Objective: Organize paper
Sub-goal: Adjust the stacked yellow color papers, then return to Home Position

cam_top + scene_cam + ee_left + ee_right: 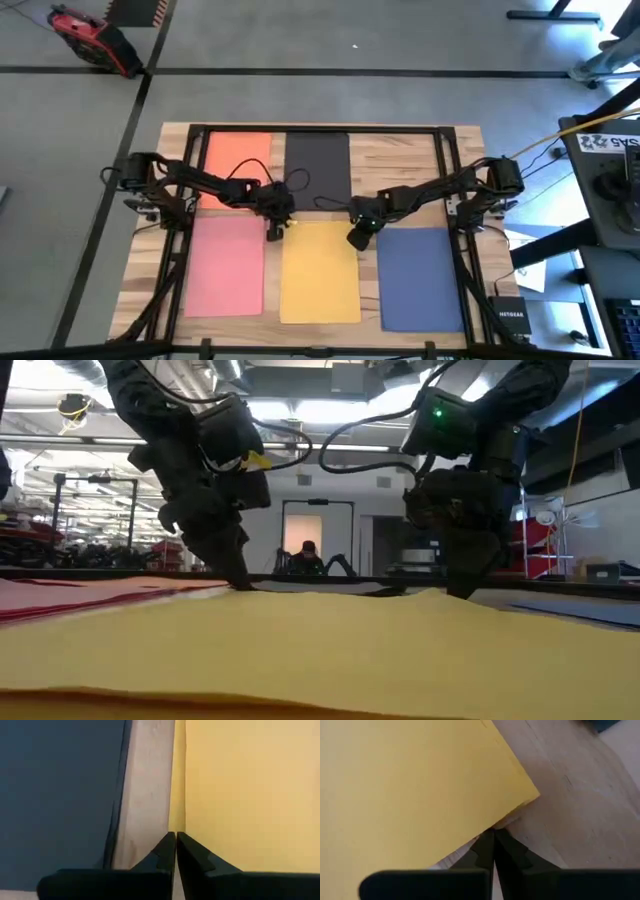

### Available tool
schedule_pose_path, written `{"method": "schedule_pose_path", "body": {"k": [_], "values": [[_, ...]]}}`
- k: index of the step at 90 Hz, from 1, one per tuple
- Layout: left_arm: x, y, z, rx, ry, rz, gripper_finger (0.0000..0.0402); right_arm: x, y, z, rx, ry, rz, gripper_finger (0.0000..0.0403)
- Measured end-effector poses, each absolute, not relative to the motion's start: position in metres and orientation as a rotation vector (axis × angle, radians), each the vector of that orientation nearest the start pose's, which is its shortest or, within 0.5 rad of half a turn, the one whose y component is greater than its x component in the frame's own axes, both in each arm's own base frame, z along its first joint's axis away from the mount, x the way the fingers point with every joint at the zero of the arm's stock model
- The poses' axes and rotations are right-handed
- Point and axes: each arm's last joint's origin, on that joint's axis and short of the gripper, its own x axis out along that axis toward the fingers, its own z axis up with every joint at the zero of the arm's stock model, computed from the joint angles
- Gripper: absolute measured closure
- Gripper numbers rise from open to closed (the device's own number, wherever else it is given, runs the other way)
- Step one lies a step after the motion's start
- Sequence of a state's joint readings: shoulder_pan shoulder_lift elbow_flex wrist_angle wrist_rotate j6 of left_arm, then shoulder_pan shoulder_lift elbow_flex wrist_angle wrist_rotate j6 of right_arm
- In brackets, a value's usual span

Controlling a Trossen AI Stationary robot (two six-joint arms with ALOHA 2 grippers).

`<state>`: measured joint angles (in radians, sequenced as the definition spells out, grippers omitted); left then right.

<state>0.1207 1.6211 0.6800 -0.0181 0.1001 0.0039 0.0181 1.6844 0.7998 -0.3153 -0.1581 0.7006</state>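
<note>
At yellow paper (pixel 320 272) far corners: left claw (pixel 274 232), right claw (pixel 357 240), both pressed together.

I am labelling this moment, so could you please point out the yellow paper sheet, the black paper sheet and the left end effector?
Flat yellow paper sheet (pixel 320 272): high view, its middle.
Flat black paper sheet (pixel 317 160): high view, its bare middle.
Left end effector (pixel 273 232): high view, fingertips at the yellow sheet's far left corner.
</note>
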Motion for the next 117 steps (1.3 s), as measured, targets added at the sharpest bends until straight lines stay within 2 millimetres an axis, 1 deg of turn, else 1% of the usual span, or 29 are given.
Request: {"method": "schedule_pose_path", "body": {"k": [11, 19, 31, 44, 60, 71, 80, 90, 100, 106, 117], "values": [[0.279, 0.034, 0.126, -0.117, 0.95, 0.024, 0.0402, 0.286, 0.01, 0.124, 0.693, 1.207, -0.27, 0.0403], [0.279, 0.035, 0.13, -0.157, 0.931, 0.02, 0.0402, 0.286, 0.01, 0.124, 0.676, 1.209, -0.258, 0.0403], [0.277, 0.037, 0.145, -0.232, 0.866, 0.015, 0.0402, 0.285, 0.01, 0.127, 0.641, 1.207, -0.232, 0.0403], [0.275, 0.036, 0.168, -0.262, 0.758, 0.004, 0.0402, 0.28, 0.01, 0.135, 0.571, 1.215, -0.194, 0.0403], [0.276, 0.035, 0.195, -0.322, 0.579, -0.055, 0.0402, 0.275, 0.01, 0.156, 0.444, 1.151, -0.053, 0.0403], [0.282, 0.034, 0.208, -0.363, 0.453, -0.132, 0.0402, 0.271, 0.011, 0.175, 0.335, 1.075, 0.067, 0.0403], [0.286, 0.034, 0.217, -0.37, 0.352, -0.157, 0.0402, 0.261, 0.013, 0.188, 0.242, 0.997, 0.201, 0.0403], [0.284, 0.034, 0.215, -0.389, 0.261, -0.165, 0.0402, 0.243, 0.013, 0.187, 0.187, 0.963, 0.245, 0.0403], [0.275, 0.033, 0.21, -0.408, 0.143, -0.178, 0.0402, 0.227, 0.012, 0.178, 0.216, 0.905, 0.233, 0.0403], [0.265, 0.033, 0.2, -0.428, 0.111, -0.173, 0.0402, 0.22, 0.012, 0.167, 0.268, 0.871, 0.212, 0.0403], [0.245, 0.033, 0.179, -0.45, 0.094, -0.154, 0.0402, 0.213, 0.012, 0.15, 0.328, 0.766, 0.193, 0.0403]]}}
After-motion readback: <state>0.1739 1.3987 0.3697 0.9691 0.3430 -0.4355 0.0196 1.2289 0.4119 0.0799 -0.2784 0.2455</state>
